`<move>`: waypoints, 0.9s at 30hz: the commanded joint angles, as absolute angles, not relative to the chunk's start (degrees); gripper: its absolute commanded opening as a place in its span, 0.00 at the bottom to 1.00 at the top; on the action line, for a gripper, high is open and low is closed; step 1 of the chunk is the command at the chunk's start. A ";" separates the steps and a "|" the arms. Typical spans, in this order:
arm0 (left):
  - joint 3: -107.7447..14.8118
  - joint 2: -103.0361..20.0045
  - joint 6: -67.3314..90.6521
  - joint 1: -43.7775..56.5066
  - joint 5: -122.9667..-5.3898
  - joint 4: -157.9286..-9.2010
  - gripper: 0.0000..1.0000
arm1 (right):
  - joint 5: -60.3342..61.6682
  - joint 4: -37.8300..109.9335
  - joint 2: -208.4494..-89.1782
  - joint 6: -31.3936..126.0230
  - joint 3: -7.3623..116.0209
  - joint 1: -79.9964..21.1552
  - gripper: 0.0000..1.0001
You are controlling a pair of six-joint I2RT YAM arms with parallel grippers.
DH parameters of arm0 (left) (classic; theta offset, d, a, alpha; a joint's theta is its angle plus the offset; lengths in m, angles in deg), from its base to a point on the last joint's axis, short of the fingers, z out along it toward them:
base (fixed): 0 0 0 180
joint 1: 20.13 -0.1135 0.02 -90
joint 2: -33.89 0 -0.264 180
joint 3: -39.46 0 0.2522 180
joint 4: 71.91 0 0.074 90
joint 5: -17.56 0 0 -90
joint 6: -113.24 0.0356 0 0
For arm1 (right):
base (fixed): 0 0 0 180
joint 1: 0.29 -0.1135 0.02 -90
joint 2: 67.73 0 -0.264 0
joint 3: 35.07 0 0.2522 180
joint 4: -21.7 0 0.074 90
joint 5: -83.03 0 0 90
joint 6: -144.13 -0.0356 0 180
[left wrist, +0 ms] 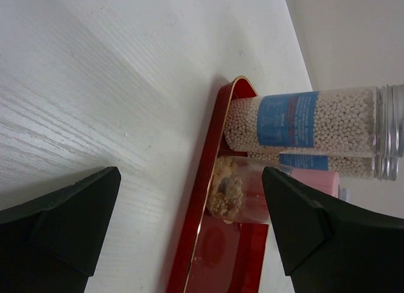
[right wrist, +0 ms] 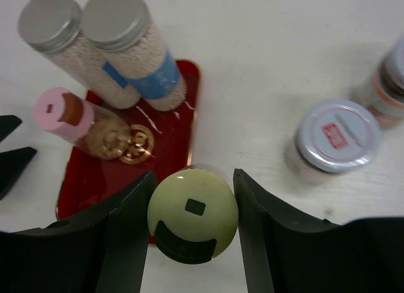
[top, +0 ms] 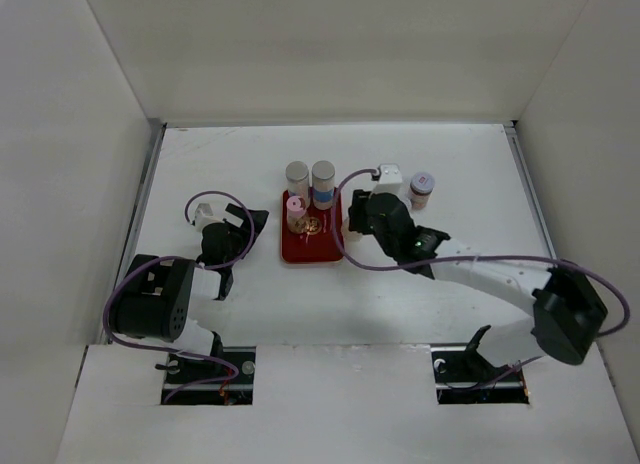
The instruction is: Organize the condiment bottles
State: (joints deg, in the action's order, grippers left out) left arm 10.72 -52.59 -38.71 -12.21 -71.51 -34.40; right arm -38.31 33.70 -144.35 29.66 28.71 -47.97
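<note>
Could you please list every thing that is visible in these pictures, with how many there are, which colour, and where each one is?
grey-lidded jars: 2, white beads and blue labels, upright at the tray's far end
pink-capped jar: 1, pink cap and brown contents, on the tray beside the grey-lidded jars
yellow-green-capped jar: 1, yellow-green cap, at the tray's right edge
white-lidded jars: 2, pale lids, on the table to the right of the tray, one cut off by the picture edge
tray: 1, red with a gold emblem, mid-table
table: 1, white, under everything
left gripper: 1, black, open and empty, left of the tray
right gripper: 1, black, closed on the yellow-green-capped jar
</note>
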 commanded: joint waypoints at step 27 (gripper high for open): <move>10.15 -53.30 -38.72 -12.09 -71.12 -32.67 1.00 | -35.80 18.67 -175.57 40.33 51.38 -48.15 0.56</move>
State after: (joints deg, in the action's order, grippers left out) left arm 10.72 -52.85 -38.74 -12.21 -71.31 -34.01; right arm -33.69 23.80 -175.04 39.15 48.41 -48.35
